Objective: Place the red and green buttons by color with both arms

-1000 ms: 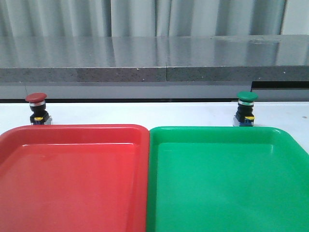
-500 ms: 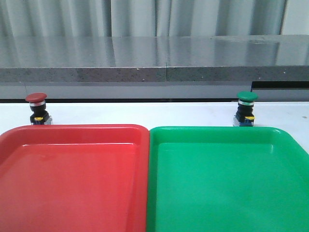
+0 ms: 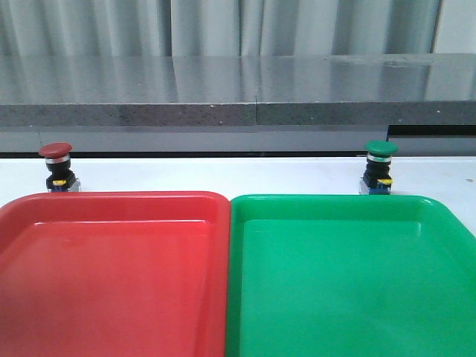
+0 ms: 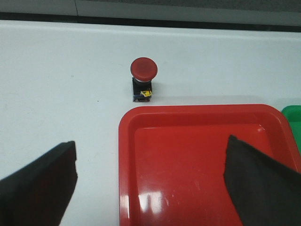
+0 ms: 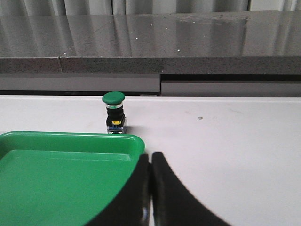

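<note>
Left gripper (image 4: 150,183): matte-black, fingers (image 4: 40,183) spread wide apart, holding nothing, poised above the near part of the red tray (image 4: 197,179) and the bare table beside it. Right gripper (image 5: 150,193): matte-black, fingers (image 5: 176,197) pressed together with only a thin seam between, nothing held, positioned at the green tray's (image 5: 56,174) corner. Neither gripper appears in the front view. Red button (image 4: 143,80): dark red mushroom cap, black body, yellow tab; stands upright on the white table (image 4: 56,84) just beyond the red tray's far rim, outside the tray, apart from the left gripper with open tray floor between. Green button (image 5: 114,112): green cap, black body, yellow tab, clear-blue base; upright on the table just beyond the green tray's far rim, outside the tray. The two trays lie side by side, edges touching, red left, green right. Behind the table: grey speckled stone counter (image 3: 238,93), grey pleated curtain (image 3: 223,26) above it. No legible writing or brand marks on any item.
</note>
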